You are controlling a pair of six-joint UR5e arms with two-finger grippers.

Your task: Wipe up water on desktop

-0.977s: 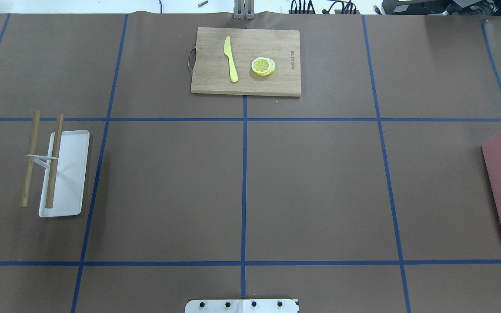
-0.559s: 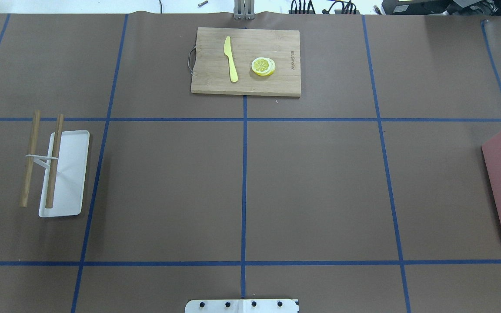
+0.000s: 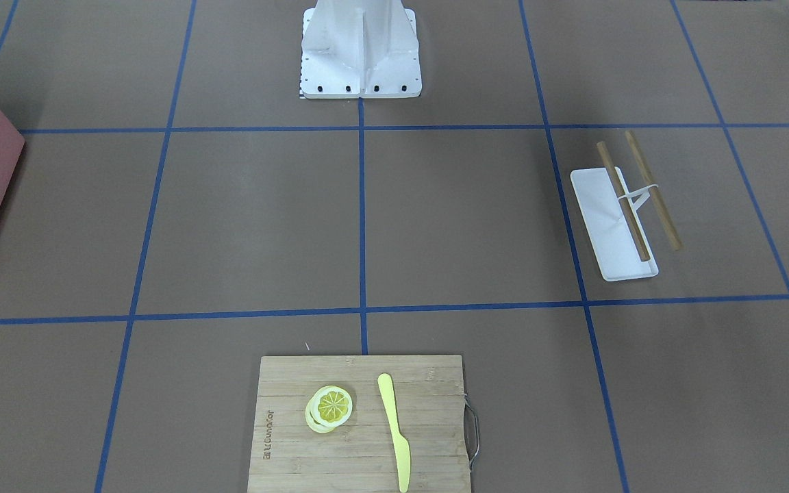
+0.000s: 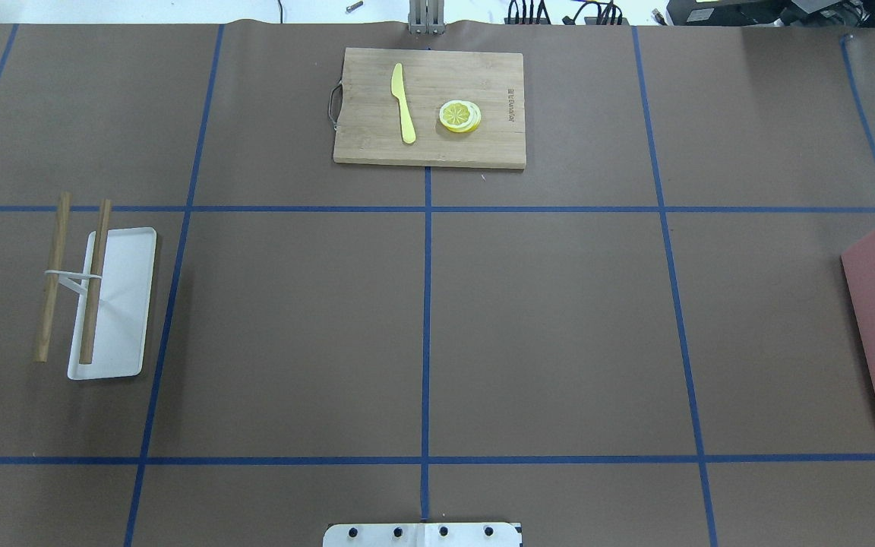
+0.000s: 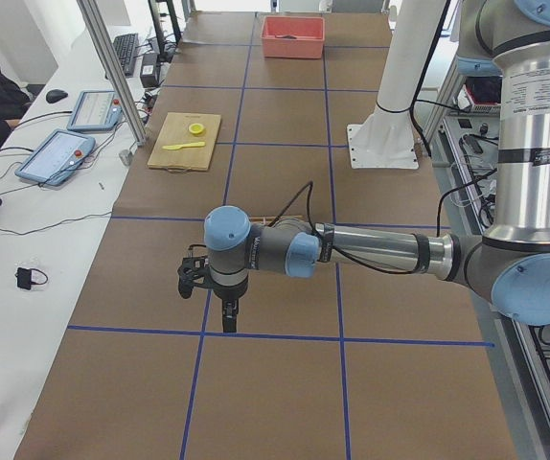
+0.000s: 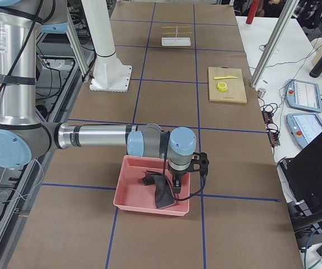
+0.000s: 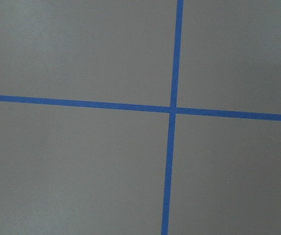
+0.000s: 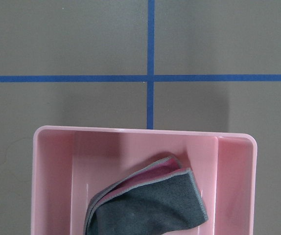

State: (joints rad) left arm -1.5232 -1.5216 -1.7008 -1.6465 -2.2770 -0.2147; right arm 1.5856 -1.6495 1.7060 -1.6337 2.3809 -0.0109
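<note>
My right gripper (image 6: 176, 180) hangs over a folded grey cloth (image 8: 150, 205) in the pink plastic bin (image 8: 52, 181) at three o'clock, left gripper (image 5: 227, 318) at nine over the brown taped desktop (image 4: 559, 327); openings I cannot tell.

Cutting board (image 4: 483, 144): look far centre; you'll see a yellow knife (image 4: 404, 102) and lemon slices (image 4: 459, 116) on it.
White tray (image 4: 122, 304): look left; two wooden rods (image 4: 90, 319) along it.
Pink bin (image 4: 874, 334): right edge.

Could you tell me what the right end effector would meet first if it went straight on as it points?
Probably the folded grey cloth in the pink bin below the right end effector, though depth is unclear and it could hit the bin floor instead.
</note>
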